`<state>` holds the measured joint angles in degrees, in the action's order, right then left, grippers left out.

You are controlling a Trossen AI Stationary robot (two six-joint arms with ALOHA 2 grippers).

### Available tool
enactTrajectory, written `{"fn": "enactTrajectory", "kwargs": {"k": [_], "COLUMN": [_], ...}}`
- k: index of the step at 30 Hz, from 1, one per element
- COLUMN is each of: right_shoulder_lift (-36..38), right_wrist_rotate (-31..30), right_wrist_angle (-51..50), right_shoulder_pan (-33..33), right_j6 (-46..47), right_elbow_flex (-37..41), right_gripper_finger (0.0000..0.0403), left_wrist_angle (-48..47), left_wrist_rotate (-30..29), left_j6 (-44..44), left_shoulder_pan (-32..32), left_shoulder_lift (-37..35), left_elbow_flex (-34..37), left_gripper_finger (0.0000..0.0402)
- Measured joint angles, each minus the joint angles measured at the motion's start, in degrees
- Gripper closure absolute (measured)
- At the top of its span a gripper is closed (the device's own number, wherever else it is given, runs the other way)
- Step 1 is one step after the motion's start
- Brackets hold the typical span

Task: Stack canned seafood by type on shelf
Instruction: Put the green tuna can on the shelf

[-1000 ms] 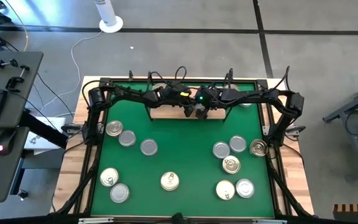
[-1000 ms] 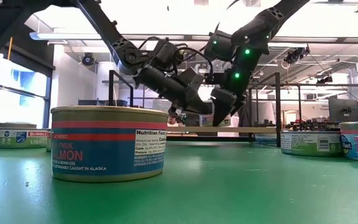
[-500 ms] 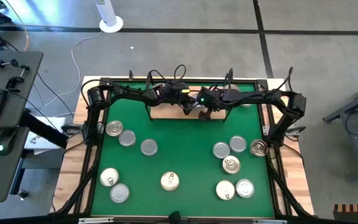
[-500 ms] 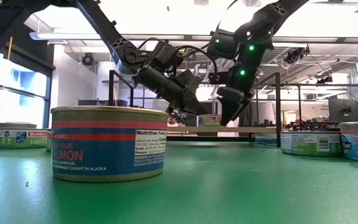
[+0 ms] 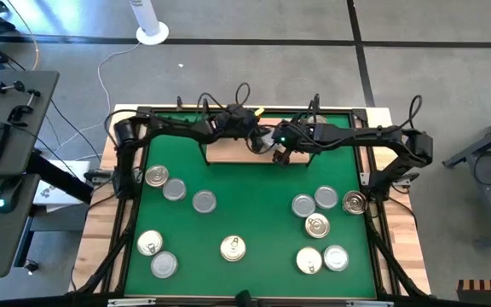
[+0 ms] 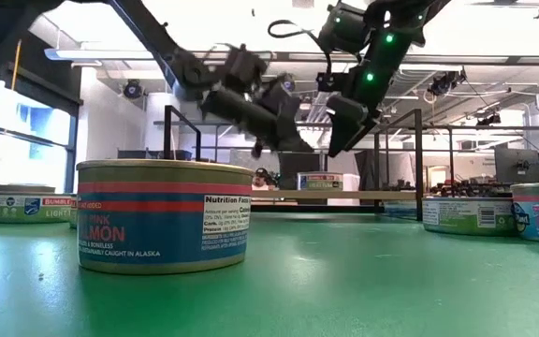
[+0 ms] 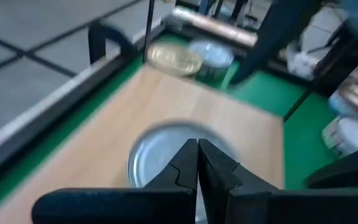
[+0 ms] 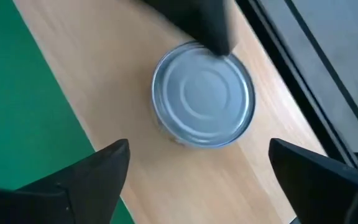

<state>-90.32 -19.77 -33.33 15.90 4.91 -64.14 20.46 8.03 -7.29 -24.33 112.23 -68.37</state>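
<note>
- My right gripper (image 8: 197,171) hangs spread wide above a silver-lidded tin (image 8: 204,102) sitting on the shelf (image 8: 104,74); my left gripper (image 7: 197,163) is pinched closed, holding nothing
- The tin looks rigid, smooth, probably slippery; I'd grip across its side walls

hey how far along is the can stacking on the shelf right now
Barely started. One silver-lidded can sits on the shelf. The right hand hangs open above it, holding nothing; the left hand is shut and empty beside it. More than a dozen loose cans are visible on the green mat.
</note>
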Motion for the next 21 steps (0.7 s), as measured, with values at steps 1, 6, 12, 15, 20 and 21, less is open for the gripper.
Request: {"fn": "enactTrajectory", "kwargs": {"k": [1,6,12,15,20,21], "right_shoulder_lift": [0.0,0.0,-2.3,-4.7,-7.7,-8.1], "right_wrist_rotate": [0.4,1.3,4.6,7.9,8.1,8.1], "right_wrist_angle": [0.3,3.9,12.8,14.3,13.9,14.0], "right_shoulder_pan": [0.0,0.2,3.3,5.3,6.9,7.0], "right_j6": [0.0,-0.9,1.9,3.6,4.1,4.2], "right_elbow_flex": [0.1,0.2,0.2,0.2,0.2,0.2], "right_gripper_finger": [0.0042,0.0108,0.0230,0.0301,0.0394,0.0393], "left_wrist_angle": [-2.0,-18.2,-35.3,-40.1,-43.1,-42.9], "left_wrist_rotate": [0.0,-1.9,-13.4,-17.1,-22.6,-23.6], "left_j6": [0.4,4.1,7.4,6.7,2.4,1.2], "left_shoulder_pan": [0.2,1.8,6.5,9.7,16.1,17.2], "left_shoulder_lift": [-1.3,-10.2,-23.0,-31.2,-44.2,-46.6], "left_elbow_flex": [0.0,0.1,3.4,7.3,16.6,18.5], "left_gripper_finger": [0.0401,0.0401,0.0401,0.0401,0.0401,0.0401]}}
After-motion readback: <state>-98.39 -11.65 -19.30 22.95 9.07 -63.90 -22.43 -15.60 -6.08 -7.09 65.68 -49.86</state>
